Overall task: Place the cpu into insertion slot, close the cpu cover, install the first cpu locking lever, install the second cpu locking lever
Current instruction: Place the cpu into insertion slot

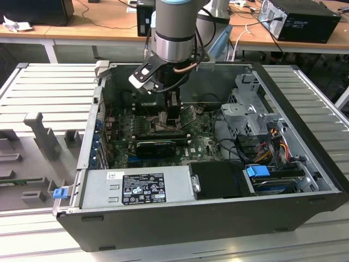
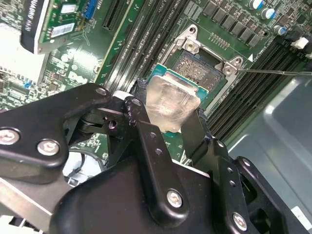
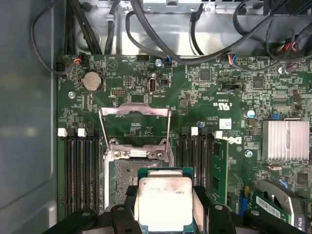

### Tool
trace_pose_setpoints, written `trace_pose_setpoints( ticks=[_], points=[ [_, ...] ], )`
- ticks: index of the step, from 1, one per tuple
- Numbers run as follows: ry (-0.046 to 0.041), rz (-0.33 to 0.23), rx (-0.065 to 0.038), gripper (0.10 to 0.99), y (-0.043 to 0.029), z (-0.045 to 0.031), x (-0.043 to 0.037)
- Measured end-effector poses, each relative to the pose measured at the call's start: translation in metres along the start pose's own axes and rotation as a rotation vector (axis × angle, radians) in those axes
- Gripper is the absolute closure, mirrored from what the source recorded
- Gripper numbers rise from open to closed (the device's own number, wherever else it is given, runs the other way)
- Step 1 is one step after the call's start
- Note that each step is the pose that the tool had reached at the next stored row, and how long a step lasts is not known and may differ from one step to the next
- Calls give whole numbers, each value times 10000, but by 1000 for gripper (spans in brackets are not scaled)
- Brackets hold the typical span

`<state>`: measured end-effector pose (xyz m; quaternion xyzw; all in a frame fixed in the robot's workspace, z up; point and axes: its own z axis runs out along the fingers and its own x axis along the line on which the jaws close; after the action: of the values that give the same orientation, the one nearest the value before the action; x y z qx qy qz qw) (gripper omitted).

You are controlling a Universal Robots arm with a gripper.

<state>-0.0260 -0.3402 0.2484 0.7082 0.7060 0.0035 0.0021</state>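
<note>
In both wrist views my gripper is shut on the cpu, a pale silver square chip on a green base. It hangs just above the insertion slot, overlapping one side of it; whether it touches the slot I cannot tell. The slot's dark pin field shows past the chip's edge. The cpu cover stands swung open at the far end of the slot. A thin locking lever sticks out sideways, unlatched. In the exterior view the gripper reaches down into the open computer case.
Long black memory slots flank the socket on both sides. A black card lies across the board near the gripper. Cables run along the case wall. A drive cage and a power supply fill the case's other sides.
</note>
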Motion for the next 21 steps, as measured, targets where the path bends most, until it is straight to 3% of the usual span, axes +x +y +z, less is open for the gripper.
trace_pose_setpoints(
  ticks=[5, 11, 21],
  points=[
    [-1, -30, -10, 557, -1, 86, 30],
    [1, -32, -11, 557, -1, 139, 139],
    [4, -46, -35, 557, -95, 390, 238]
  ],
)
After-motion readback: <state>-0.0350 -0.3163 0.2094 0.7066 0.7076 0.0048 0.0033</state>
